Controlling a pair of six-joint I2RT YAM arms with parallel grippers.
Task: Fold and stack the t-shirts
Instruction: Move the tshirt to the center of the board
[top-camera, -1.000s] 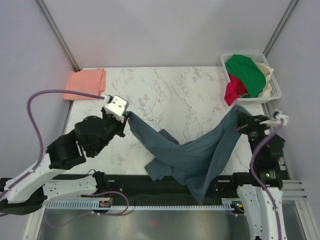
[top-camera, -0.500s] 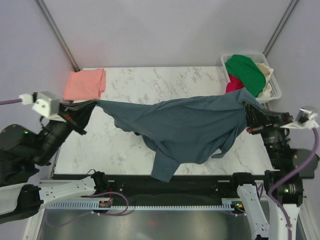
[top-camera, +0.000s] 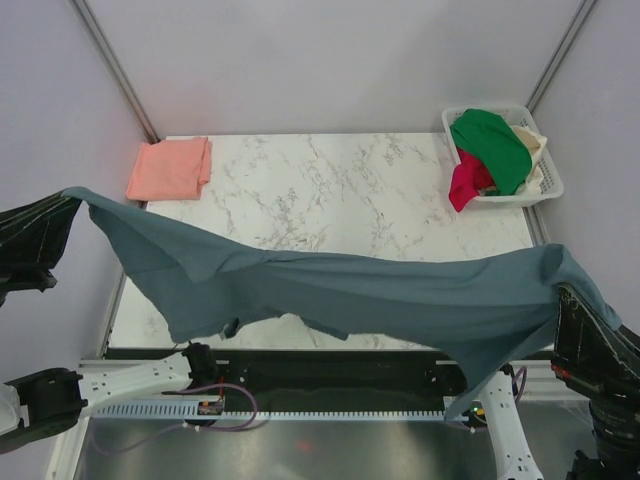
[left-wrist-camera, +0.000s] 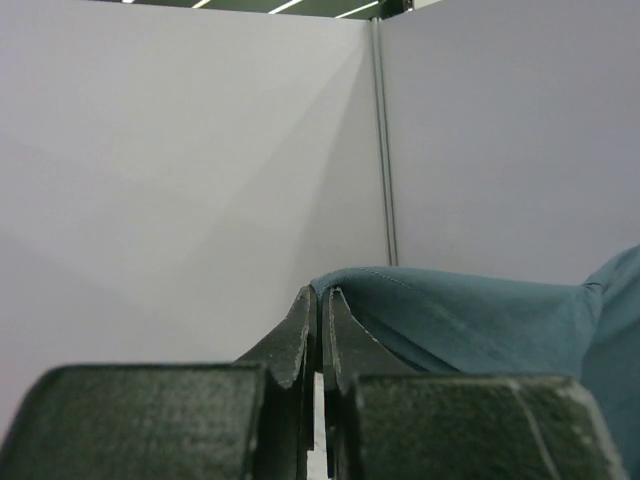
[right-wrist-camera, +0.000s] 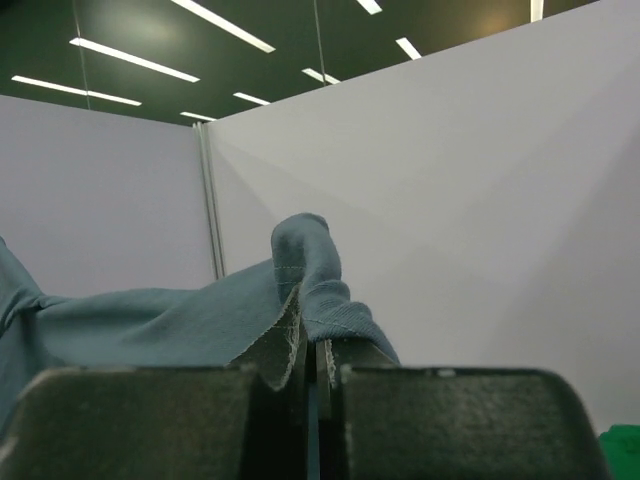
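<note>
The dark slate-blue t-shirt (top-camera: 340, 290) hangs stretched in the air across the near half of the table, held by both ends. My left gripper (top-camera: 68, 200) is shut on its left corner, high at the far left edge; the left wrist view shows the cloth (left-wrist-camera: 470, 320) running from the closed left gripper (left-wrist-camera: 322, 295). My right gripper (top-camera: 566, 282) is shut on the right end, at the near right; the right wrist view shows cloth (right-wrist-camera: 150, 325) bunched over the closed right gripper (right-wrist-camera: 305, 335). The salmon-pink t-shirt (top-camera: 170, 168) lies folded at the table's far left corner.
A white basket (top-camera: 548, 170) at the far right corner holds green (top-camera: 492, 145), red (top-camera: 465, 183) and cream garments. The marble table (top-camera: 340, 190) has grey walls behind and on both sides. The arm bases and a black rail run along the near edge.
Both arms have swung outward and up, pulling the blue shirt from a slack drape between them into a taut span in the air. The pink shirt and basket have not moved.
</note>
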